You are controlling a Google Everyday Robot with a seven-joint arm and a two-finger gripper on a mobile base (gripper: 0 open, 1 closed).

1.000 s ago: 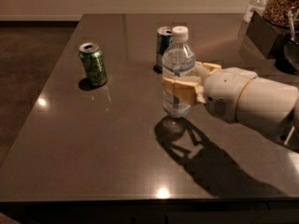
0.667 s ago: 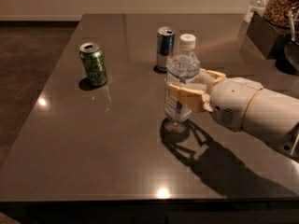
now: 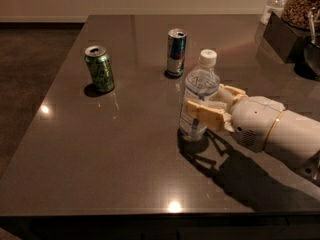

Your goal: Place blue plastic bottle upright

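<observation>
Your gripper (image 3: 206,104) reaches in from the table's (image 3: 100,154) right edge, jaws clamped on the blue plastic bottle (image 3: 199,96) at its label. The bottle stands upright near the table's middle, cap up, between the two fingers (image 3: 206,115).

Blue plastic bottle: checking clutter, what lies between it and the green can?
In the camera view, only bare tabletop lies between the blue plastic bottle and the green can; the gripper clasps the bottle's middle.
</observation>
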